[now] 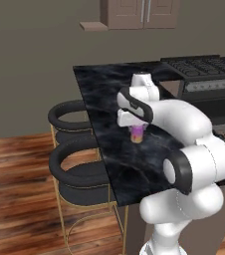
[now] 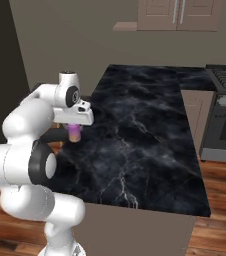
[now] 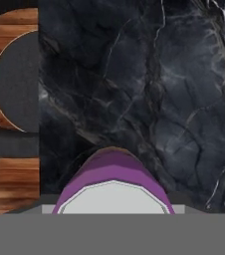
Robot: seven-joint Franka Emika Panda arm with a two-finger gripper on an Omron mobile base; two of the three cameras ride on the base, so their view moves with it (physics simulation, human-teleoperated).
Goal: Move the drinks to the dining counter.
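Placement is the step in hand, I judge: the tool [image 1: 137, 130] pinches the can [image 1: 137, 134] from above, over the bench [image 1: 109, 94] near its stool-side edge, its base close to the marble. Doing it well likely means lowering straight until the base sits flat, keeping it upright and inboard of that edge, then spreading the jaws and lifting clear. Seen from above, the can's grey top [image 3: 113, 198] is sealed; contents are hidden. Stools [image 1: 77, 164] stand just beside the bench
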